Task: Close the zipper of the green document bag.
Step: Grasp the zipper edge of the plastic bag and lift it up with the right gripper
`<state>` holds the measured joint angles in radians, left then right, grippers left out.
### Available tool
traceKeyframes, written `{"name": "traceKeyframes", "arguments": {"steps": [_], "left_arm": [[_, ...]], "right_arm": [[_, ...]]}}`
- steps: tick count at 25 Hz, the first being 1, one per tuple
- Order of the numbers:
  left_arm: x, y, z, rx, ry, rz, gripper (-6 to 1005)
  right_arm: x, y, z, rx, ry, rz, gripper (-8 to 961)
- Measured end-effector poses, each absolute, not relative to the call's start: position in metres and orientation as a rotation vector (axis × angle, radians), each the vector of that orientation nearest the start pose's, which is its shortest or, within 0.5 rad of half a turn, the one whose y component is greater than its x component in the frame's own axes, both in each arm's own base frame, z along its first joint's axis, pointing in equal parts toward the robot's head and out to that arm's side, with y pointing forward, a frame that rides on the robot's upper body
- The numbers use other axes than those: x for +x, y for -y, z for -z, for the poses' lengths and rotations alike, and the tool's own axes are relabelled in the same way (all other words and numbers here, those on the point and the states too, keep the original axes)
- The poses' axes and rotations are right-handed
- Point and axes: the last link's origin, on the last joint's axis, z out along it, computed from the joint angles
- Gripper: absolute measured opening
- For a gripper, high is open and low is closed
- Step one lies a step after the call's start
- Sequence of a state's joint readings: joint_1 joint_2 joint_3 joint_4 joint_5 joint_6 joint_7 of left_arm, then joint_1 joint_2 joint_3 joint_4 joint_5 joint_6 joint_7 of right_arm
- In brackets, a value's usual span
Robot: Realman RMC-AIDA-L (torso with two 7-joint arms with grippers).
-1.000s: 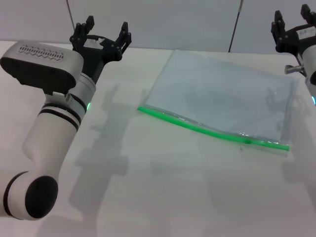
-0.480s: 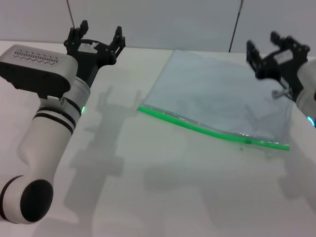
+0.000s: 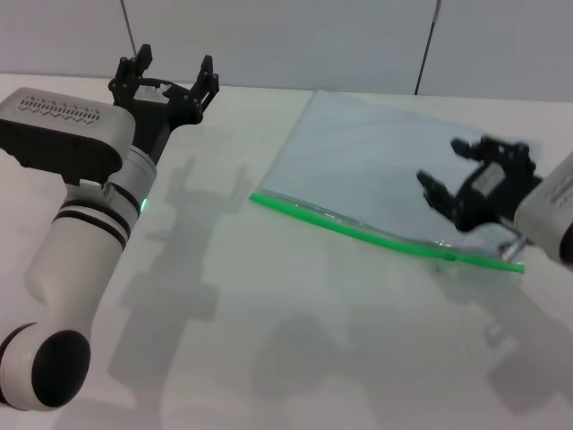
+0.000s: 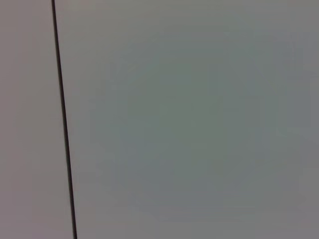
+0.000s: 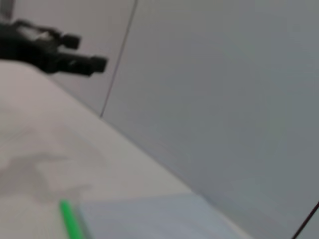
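Observation:
The green document bag (image 3: 394,170), a flat translucent blue-grey pouch, lies on the white table (image 3: 269,340) right of centre. Its zipper (image 3: 358,233) is a bright green strip along the near long edge, with a small slider tab (image 3: 452,257) near the right end. My right gripper (image 3: 461,175) is open and hovers well above the bag's right part, just behind the slider. At the far left, my left gripper (image 3: 170,76) is raised and open, away from the bag. The right wrist view shows the zipper's end (image 5: 72,221), the bag (image 5: 159,219) and the far left gripper (image 5: 50,47).
A grey wall (image 3: 313,40) with dark vertical seams stands behind the table's far edge. The left wrist view shows only that wall (image 4: 189,119) with one seam. The left arm's white body (image 3: 81,233) fills the near left.
My right gripper has come down and leftward from the far right corner to well above the bag's right part. The left gripper drifted slightly left.

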<state>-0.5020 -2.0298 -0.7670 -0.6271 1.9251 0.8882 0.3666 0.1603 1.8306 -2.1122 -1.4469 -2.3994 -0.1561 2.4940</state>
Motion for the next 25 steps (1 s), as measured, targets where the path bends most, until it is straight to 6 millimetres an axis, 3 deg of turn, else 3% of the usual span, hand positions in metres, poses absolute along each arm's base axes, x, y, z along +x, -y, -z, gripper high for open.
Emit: {"name": "traceKeyframes", "arguments": {"steps": [12, 16, 25], "left_arm": [[-0.244, -0.381, 0.041, -1.629, 0.491, 0.631, 843], [-0.245, -0.382, 0.044, -1.640, 0.502, 0.620, 843], [-0.249, -0.381, 0.042, -1.631, 0.511, 0.611, 843]], "right_arm": [[0.211, -0.307, 0.006, -2.289, -0.158, 0.128, 558], [0.220, -0.306, 0.010, -2.278, -0.140, 0.270, 558], [0.230, -0.297, 0.021, -2.341, -0.137, 0.378, 559]]}}
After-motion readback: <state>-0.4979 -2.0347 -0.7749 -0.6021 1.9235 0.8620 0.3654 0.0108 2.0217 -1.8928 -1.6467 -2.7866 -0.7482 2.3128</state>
